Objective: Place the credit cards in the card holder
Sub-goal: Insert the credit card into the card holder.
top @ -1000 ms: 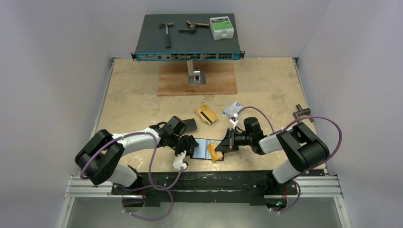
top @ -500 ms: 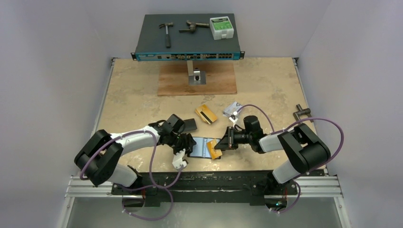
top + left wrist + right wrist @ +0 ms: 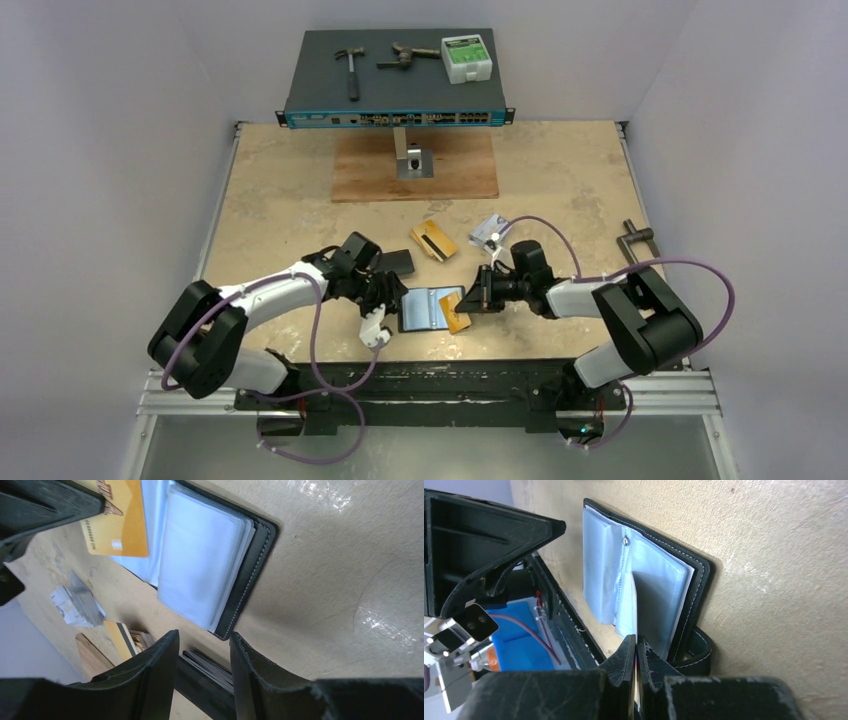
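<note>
Top external view: locate the card holder (image 3: 425, 308) lying open on the table (image 3: 560, 180), near centre, between the two grippers. The right gripper (image 3: 470, 301) is closed tight on a gold-orange card (image 3: 455, 313), whose left end overlaps the holder's right half. The left gripper (image 3: 393, 302) stands just beside the holder's left edge. A small stack of gold cards (image 3: 434, 240) and a stack of silver-grey cards (image 3: 490, 231) lie farther back, apart from the holder. A plain black pouch (image 3: 399, 262) lies to its far left.

Left wrist view: note that the jaws stand partly apart with nothing between them, so they do not pin the holder. The holder has a black leather-like cover with pale stitching and a stack of glossy clear sleeves. The gold-orange card lies over its opposite half.

Right wrist view: the fingers meet on the card's thin edge, which points at a sleeve mouth. A snap stud and a curled tab show on the cover.

Likely hazards: the holder is unrestrained, so a push from the card may slide it left or buckle the limp sleeves. If the card's corner rides over the sleeve mouth, the card will land on top, not inside. You cannot tell whether the card has entered a pocket.
</note>
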`<state>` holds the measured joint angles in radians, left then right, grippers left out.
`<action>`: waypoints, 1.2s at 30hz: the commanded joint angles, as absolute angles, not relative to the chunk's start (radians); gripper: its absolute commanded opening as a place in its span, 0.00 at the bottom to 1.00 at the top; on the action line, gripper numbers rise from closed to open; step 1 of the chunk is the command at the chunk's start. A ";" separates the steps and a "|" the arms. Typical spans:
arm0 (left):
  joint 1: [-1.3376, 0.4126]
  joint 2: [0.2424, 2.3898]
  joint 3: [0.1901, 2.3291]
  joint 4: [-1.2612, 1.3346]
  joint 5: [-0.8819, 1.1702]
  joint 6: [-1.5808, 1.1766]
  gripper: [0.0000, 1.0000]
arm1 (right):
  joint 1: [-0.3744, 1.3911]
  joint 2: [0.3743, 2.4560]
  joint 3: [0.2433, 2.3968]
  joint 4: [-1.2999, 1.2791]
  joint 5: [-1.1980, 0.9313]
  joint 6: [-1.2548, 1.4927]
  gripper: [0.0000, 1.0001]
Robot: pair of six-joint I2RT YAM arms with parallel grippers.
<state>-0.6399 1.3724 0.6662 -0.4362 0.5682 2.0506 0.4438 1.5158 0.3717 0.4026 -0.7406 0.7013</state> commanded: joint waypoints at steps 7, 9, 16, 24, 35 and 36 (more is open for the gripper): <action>-0.622 1.503 0.728 -0.393 0.587 2.430 0.43 | 0.439 1.412 0.388 0.225 -0.636 0.599 0.00; -0.623 1.519 0.735 -0.390 0.601 2.457 0.43 | 0.439 1.401 0.376 0.216 -0.629 0.598 0.00; -0.683 1.565 0.756 -0.369 0.625 2.462 0.38 | 0.437 1.321 0.319 0.185 -0.604 0.611 0.00; -0.734 1.603 0.776 -0.360 0.636 2.475 0.33 | 0.435 1.170 0.316 0.130 -0.574 0.660 0.00; -0.746 1.545 0.715 -0.280 0.626 2.380 0.32 | 0.432 1.308 0.288 0.314 -0.673 0.700 0.00; -0.746 1.540 0.708 -0.266 0.626 2.371 0.33 | 0.431 1.314 0.284 0.334 -0.685 0.706 0.00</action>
<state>-0.7422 1.5833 0.7399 -0.3115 0.5907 2.0510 0.4358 1.2926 0.3035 0.2214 -0.6388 0.6773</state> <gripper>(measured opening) 0.321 0.004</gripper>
